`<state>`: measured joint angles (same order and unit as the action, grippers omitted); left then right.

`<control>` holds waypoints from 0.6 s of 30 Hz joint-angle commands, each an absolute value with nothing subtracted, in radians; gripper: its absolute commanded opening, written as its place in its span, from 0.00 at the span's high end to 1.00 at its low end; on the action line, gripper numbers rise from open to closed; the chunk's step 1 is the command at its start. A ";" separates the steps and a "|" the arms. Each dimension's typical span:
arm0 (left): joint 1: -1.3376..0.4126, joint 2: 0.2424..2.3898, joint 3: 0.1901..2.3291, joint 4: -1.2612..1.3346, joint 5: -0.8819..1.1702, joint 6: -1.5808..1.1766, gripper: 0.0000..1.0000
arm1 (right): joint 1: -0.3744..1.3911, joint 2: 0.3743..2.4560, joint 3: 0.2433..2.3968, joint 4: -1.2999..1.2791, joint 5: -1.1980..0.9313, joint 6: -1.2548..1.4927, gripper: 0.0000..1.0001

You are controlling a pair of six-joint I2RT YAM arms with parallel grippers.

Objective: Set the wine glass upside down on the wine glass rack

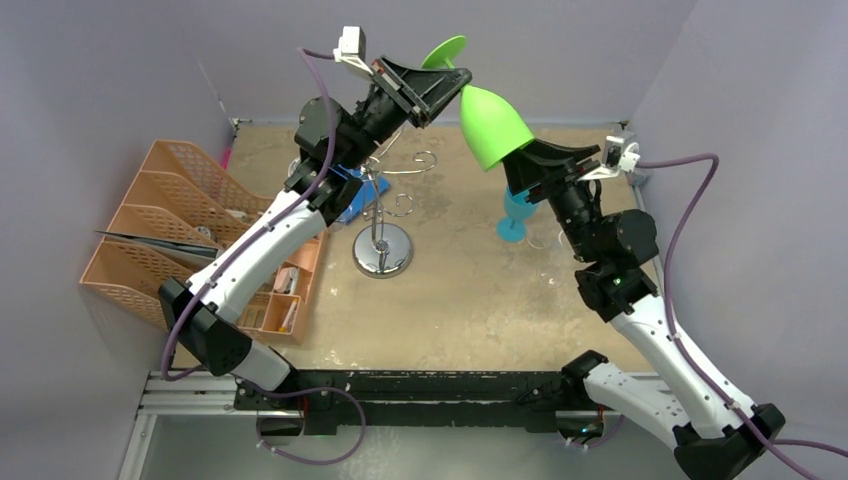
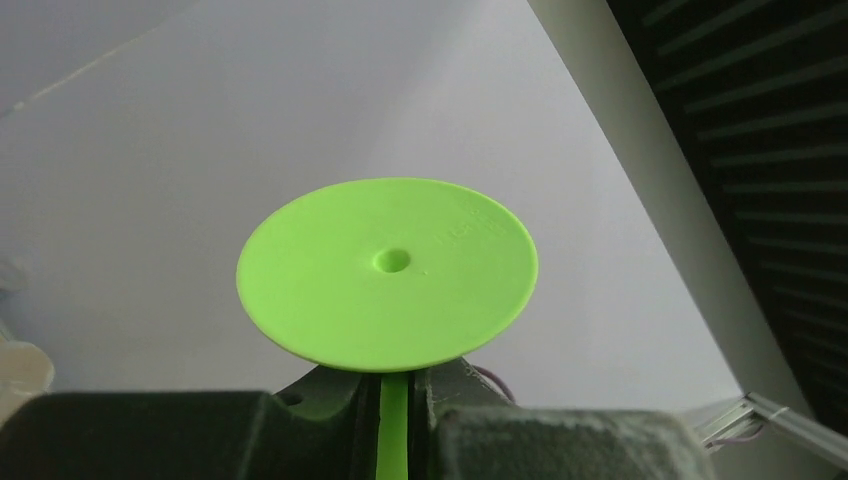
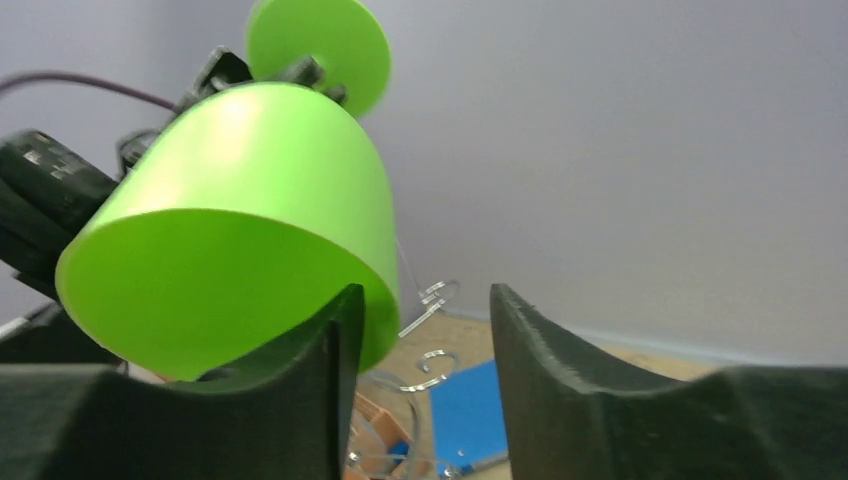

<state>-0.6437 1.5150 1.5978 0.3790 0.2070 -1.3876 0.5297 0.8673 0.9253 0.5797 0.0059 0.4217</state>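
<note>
My left gripper (image 1: 447, 88) is raised high and shut on the thin stem of a lime-green wine glass (image 1: 490, 125). The glass is tilted, with its round foot (image 2: 388, 270) up and back and its open bowl facing down to the right. In the left wrist view the stem sits pinched between the fingertips (image 2: 345, 400). My right gripper (image 3: 420, 330) is open and empty just beside the bowl's rim (image 3: 230, 230); it also shows in the top view (image 1: 528, 160). The chrome wine glass rack (image 1: 383, 215) stands on the table below, its curled arms (image 3: 432, 300) bare.
A blue wine glass (image 1: 513, 215) stands upright right of the rack, under my right wrist. An orange desk organizer (image 1: 170, 220) fills the left side. A blue flat object (image 1: 355, 195) lies behind the rack. Grey walls close in at the back and both sides.
</note>
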 commanded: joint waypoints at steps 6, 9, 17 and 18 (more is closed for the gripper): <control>-0.648 1.350 1.559 0.414 0.231 -0.998 1.00 | 0.532 0.703 0.944 0.236 -0.032 0.275 0.31; -0.648 1.301 1.557 0.329 0.266 -0.868 1.00 | 0.531 0.650 0.950 0.111 -0.079 0.233 0.22; -0.648 1.229 1.582 0.083 0.435 -0.626 1.00 | 0.531 0.759 1.301 -0.503 -0.131 0.275 0.13; -0.647 1.224 1.577 0.073 0.462 -0.609 1.00 | 0.532 0.777 1.332 -0.537 -0.138 0.301 0.13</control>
